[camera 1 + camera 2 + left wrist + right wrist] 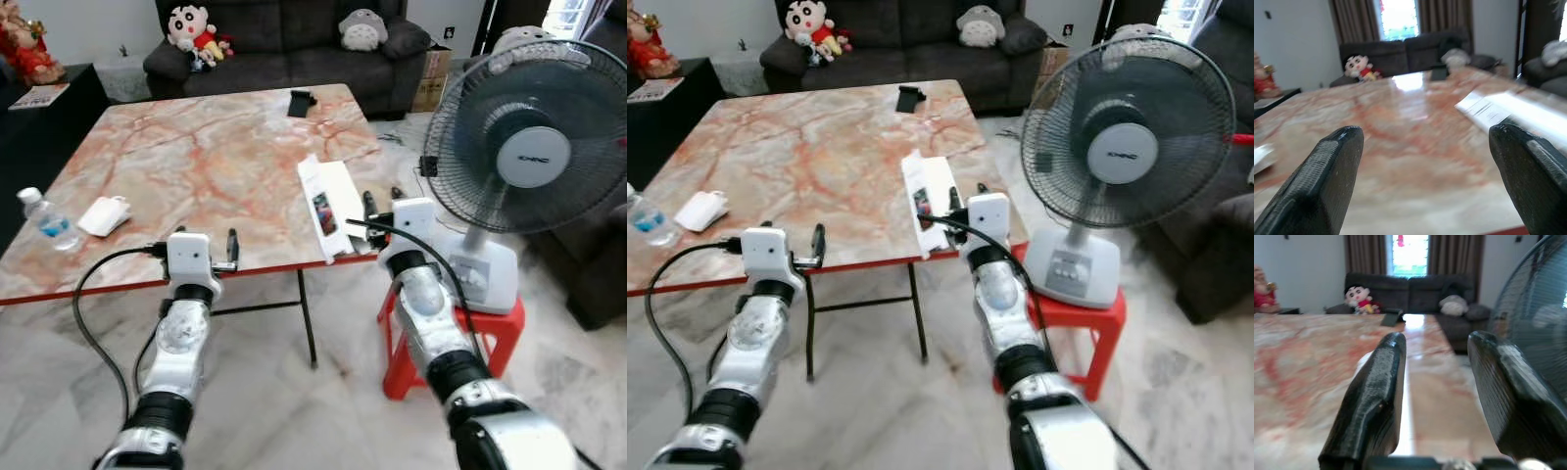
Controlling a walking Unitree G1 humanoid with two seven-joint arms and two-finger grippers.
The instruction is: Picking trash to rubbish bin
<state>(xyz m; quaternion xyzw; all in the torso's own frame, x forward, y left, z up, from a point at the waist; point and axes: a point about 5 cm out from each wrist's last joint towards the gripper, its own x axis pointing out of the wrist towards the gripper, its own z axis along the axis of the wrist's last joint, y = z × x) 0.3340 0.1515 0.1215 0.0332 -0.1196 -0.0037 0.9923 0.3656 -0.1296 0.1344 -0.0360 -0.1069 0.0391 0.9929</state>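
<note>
Marble-patterned in orange and cream, the table (196, 157) fills the middle of a living room with a pale tiled floor. Beyond its far edge stands a dark sofa (294, 39) holding a cartoon doll (188, 27) on the left and a grey plush toy (363, 29) further right. A small black object (300, 103) lies near the table's far edge.

On the table's left side, close to the near edge, a crumpled white tissue (104, 215) lies flat, and a clear plastic bottle (45, 220) with a white cap stands just left of it. Near the right edge, a long white box (328, 204) lies at a slant, its near end reaching the table's front edge.

To the right of the table, a grey fan (529, 147) stands on a red stool (490, 328).

The left gripper (231, 250) hovers at the table's near edge, between the tissue and the box, its fingers (1327, 181) spread wide apart and holding nothing. The right gripper (382, 208) sits at the table's near right corner, just beside the near end of the box; its fingers (1376, 396) are parted with open space between them and grip nothing.
</note>
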